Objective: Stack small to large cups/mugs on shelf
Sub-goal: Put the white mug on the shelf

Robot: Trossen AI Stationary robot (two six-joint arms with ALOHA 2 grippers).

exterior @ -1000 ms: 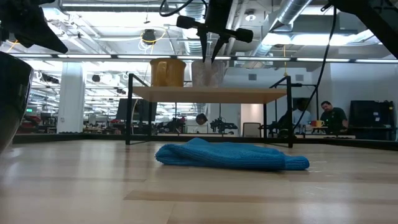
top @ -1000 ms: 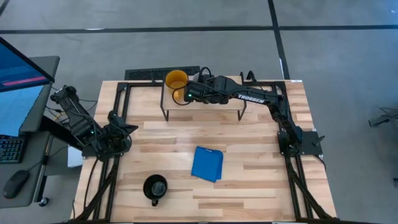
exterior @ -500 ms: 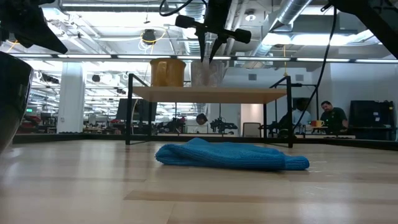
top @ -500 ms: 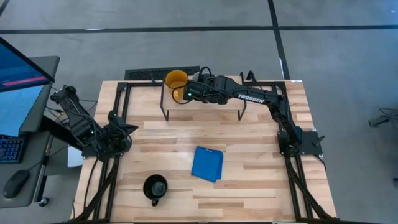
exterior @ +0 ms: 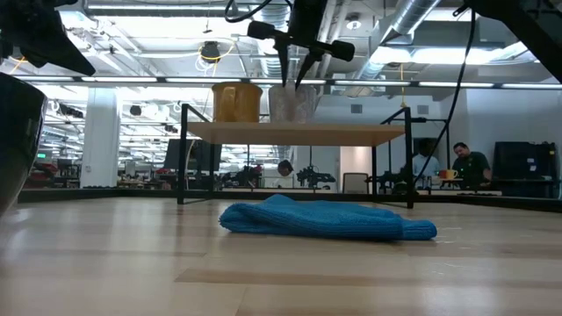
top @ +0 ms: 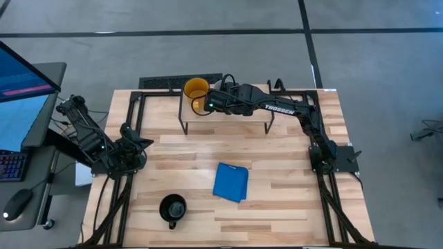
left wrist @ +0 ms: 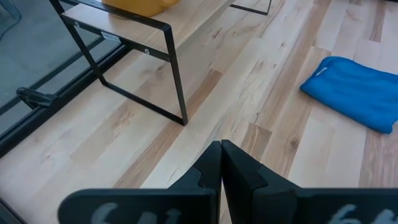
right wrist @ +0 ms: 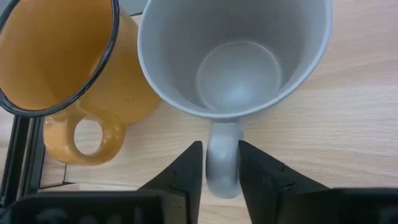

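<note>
Grey mug (right wrist: 235,59) is set on the shelf (top: 243,114), beside the yellow mug (right wrist: 59,62). Right gripper (right wrist: 219,163) is seen parted around its handle, barely clear. Left gripper (left wrist: 221,163) is closed, parked. Risk: handle snagged on withdrawal, mug dragged.

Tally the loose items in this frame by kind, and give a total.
Mugs: 3, namely the yellow mug, the grey mug and the black mug
Cloths: 1, the blue cloth
Shelves: 1, the shelf
Total: 5
</note>
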